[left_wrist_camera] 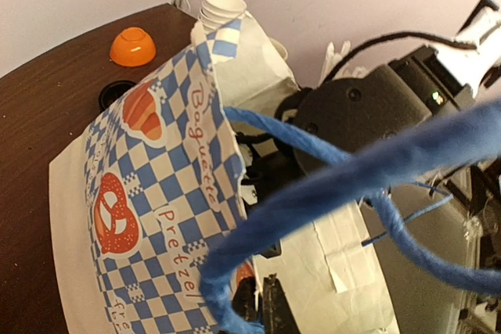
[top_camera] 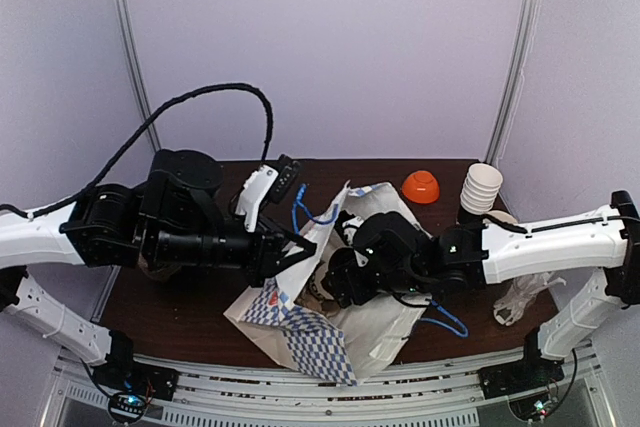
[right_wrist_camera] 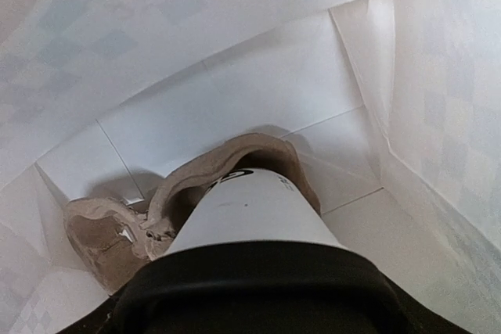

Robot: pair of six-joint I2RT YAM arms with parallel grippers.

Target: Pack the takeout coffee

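Note:
The takeout coffee (right_wrist_camera: 252, 207), a white paper cup with a black lid (right_wrist_camera: 250, 291), is deep inside the paper bag. Its base sits in a brown cardboard cup carrier (right_wrist_camera: 106, 238) on the bag's floor. The cup fills the space under my right wrist camera, in line with the gripper. My right fingers are hidden, and in the top view the right gripper's black body (top_camera: 383, 247) reaches into the bag's mouth. My left gripper (left_wrist_camera: 264, 303) is shut on the rim of the blue-checked bag (left_wrist_camera: 156, 193), beside its blue rope handle (left_wrist_camera: 352, 170), and holds the mouth open.
An orange bowl (top_camera: 421, 186) and a stack of lidless paper cups (top_camera: 482, 187) stand at the table's back right. A crumpled clear plastic bag (top_camera: 520, 299) lies under the right arm. The bag (top_camera: 300, 342) sprawls to the table's front edge.

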